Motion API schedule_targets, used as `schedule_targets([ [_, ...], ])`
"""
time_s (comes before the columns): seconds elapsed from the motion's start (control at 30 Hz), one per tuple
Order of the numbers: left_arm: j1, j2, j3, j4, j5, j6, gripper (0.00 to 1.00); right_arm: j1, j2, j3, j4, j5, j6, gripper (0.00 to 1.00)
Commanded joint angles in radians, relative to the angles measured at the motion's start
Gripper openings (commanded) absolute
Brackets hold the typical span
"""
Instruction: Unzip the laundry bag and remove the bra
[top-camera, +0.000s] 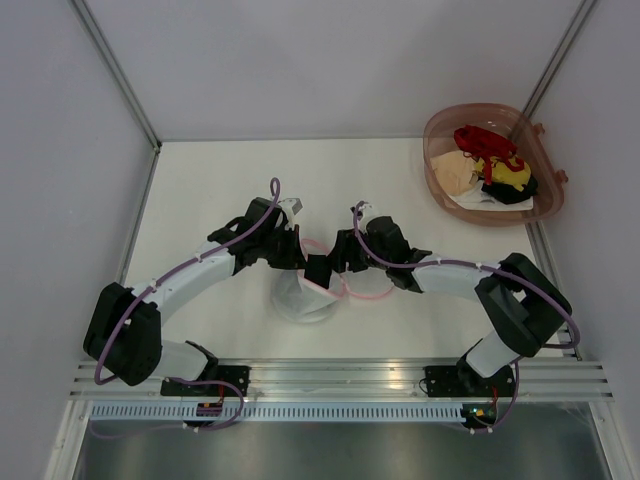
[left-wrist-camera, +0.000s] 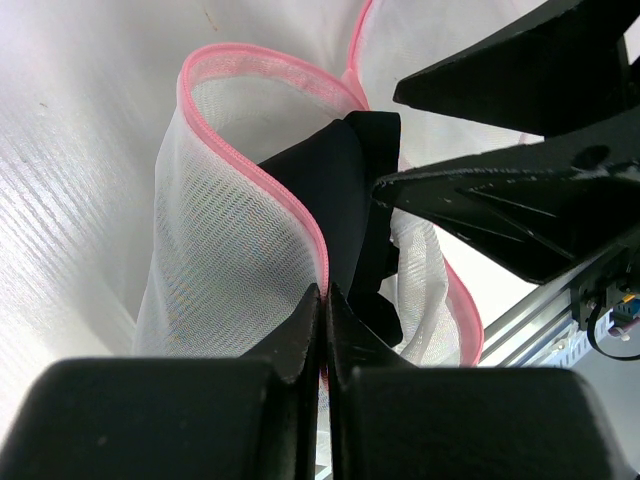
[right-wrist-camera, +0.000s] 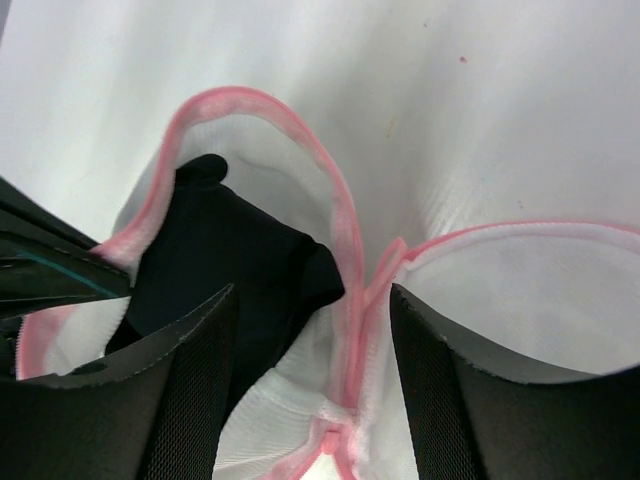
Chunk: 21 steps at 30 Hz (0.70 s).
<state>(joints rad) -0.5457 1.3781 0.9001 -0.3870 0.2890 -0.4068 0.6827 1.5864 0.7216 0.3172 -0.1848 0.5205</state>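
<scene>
Already the bag (left-wrist-camera: 220, 260) is gaping unzipped, left gripper (left-wrist-camera: 326, 298) pinching its rim, right gripper (right-wrist-camera: 312, 385) hovering spread over the unremoved bra (right-wrist-camera: 230, 250).

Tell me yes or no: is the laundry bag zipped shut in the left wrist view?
No, the laundry bag gapes open along its pink rim, showing a black garment inside.
</scene>
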Motion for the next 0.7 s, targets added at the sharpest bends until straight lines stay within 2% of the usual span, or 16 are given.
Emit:
schedule_targets([
  [0.0, -0.003, -0.004, 0.022, 0.025, -0.002, -0.023, 0.02, 0.018, -0.043, 0.050, 0.019, -0.013, -0.025, 0.67],
  [0.47, -0.003, -0.016, 0.017, 0.027, -0.004, -0.021, 0.02, 0.046, 0.052, 0.090, 0.040, -0.030, -0.019, 0.66],
  [0.67, -0.003, -0.021, 0.014, 0.025, -0.005, -0.023, 0.02, 0.048, 0.069, 0.087, 0.052, -0.059, -0.005, 0.58],
])
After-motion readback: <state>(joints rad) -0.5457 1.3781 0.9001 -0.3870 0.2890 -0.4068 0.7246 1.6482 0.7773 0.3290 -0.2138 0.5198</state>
